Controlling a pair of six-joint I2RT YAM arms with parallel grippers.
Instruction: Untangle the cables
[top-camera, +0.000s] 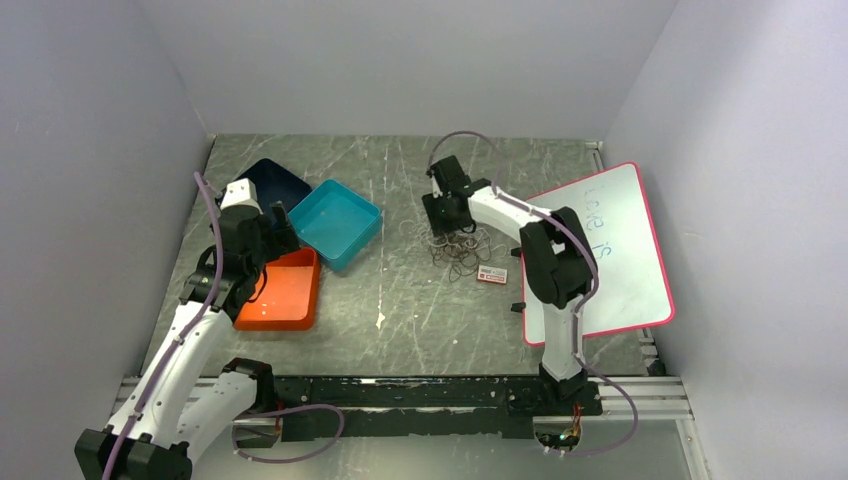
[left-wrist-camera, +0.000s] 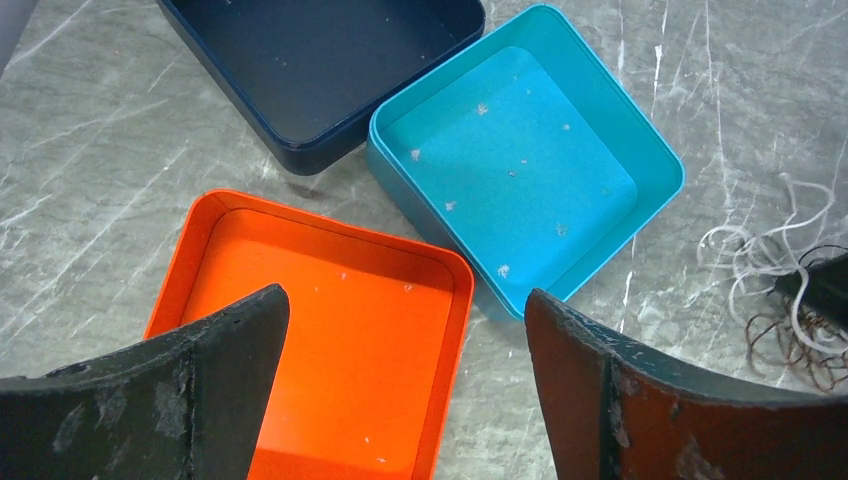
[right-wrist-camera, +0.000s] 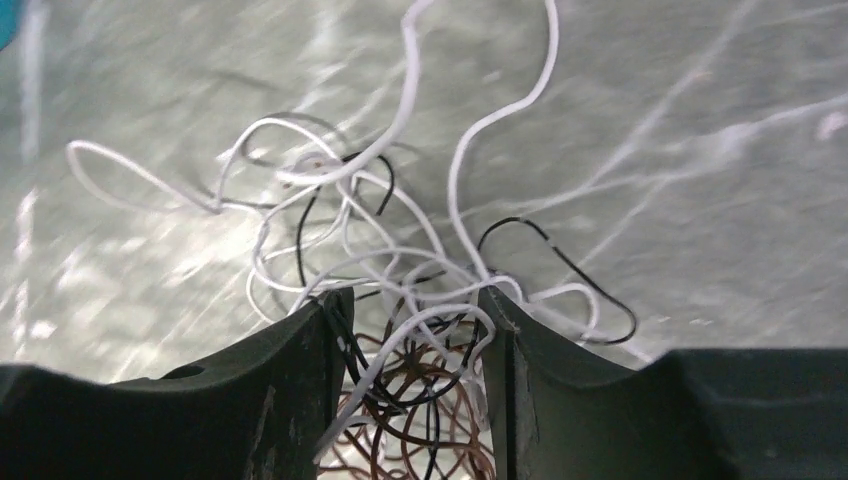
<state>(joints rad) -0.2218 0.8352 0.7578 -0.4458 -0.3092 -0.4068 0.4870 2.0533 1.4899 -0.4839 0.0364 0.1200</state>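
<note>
The cables (top-camera: 460, 247) are a palm-sized tangle of thin curly white, black and brown wires on the grey table, just right of its middle. My right gripper (top-camera: 440, 215) is down on the tangle's far-left side. In the right wrist view its jaws (right-wrist-camera: 412, 310) stand partly apart with white, black and brown loops of the cables (right-wrist-camera: 400, 250) bunched between them and touching both inner faces. My left gripper (top-camera: 283, 232) hovers open and holding nothing over the trays at the left. In the left wrist view it (left-wrist-camera: 405, 310) is above the orange tray's right rim, with the cables (left-wrist-camera: 770, 260) at the far right.
An orange tray (top-camera: 285, 295), a teal tray (top-camera: 340, 222) and a dark blue tray (top-camera: 275, 180) cluster at the left. A pink-rimmed whiteboard (top-camera: 620, 250) lies at the right. A small red and white block (top-camera: 492, 275) sits beside the tangle.
</note>
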